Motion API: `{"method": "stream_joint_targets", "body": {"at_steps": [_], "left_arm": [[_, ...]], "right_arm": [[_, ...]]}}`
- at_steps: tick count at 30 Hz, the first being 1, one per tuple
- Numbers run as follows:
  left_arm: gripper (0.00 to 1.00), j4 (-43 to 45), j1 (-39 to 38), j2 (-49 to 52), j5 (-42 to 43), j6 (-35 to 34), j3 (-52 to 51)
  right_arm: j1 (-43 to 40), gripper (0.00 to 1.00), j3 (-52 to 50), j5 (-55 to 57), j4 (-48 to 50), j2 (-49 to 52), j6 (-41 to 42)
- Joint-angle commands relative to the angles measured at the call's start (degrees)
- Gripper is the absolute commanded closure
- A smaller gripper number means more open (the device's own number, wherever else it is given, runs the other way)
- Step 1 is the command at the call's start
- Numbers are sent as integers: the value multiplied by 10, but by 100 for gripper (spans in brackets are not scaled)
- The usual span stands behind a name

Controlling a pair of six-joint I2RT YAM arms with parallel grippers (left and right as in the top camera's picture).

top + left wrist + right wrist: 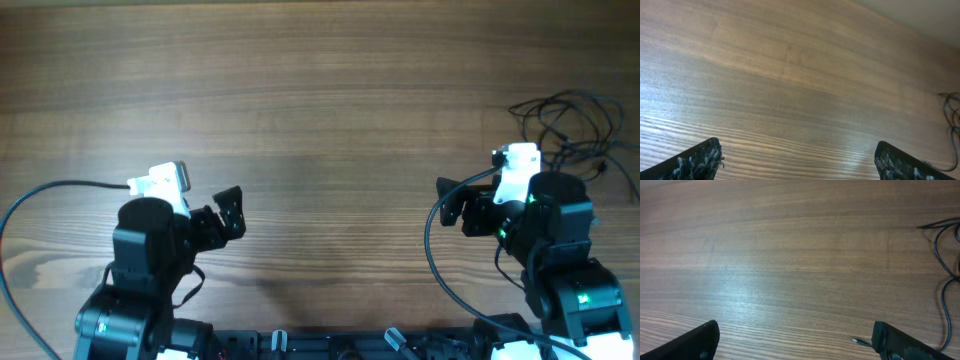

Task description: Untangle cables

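The cables (570,125) lie as a loose tangle of thin black cords on the wooden table at the far right, just behind my right arm. In the right wrist view their loops (945,240) run down the right edge, and a small plug end (860,342) lies beside the right finger. My right gripper (452,203) is open and empty, left of the tangle. My left gripper (232,212) is open over bare wood at the left, far from the cables. The left wrist view catches the cables (952,107) only at its right edge.
A thick black arm wire (40,195) curves over the table at the far left, and another (432,250) loops beside the right arm. The table's far edge (920,20) shows in the left wrist view. Both arm bases stand along the near edge.
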Motion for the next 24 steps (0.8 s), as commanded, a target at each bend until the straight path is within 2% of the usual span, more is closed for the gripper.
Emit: {"method": "stream_joint_targets", "body": {"at_steps": [1,15,20,24], "left_arm": [[0,-1,2,-11,4,3,-7],[0,-5,2,-10,4,3,-7],[0,-5,2,-10,4,3,-7],[0,-5,2,-10,4,3,-7]], "right_arm": [[-1,0,-7,9,-1,5,8],[-1,0,-9,9,0,115,8],[-1,0,-9,9,-1,70,8],[-1,0,-9,9,-1,-26,8]]}}
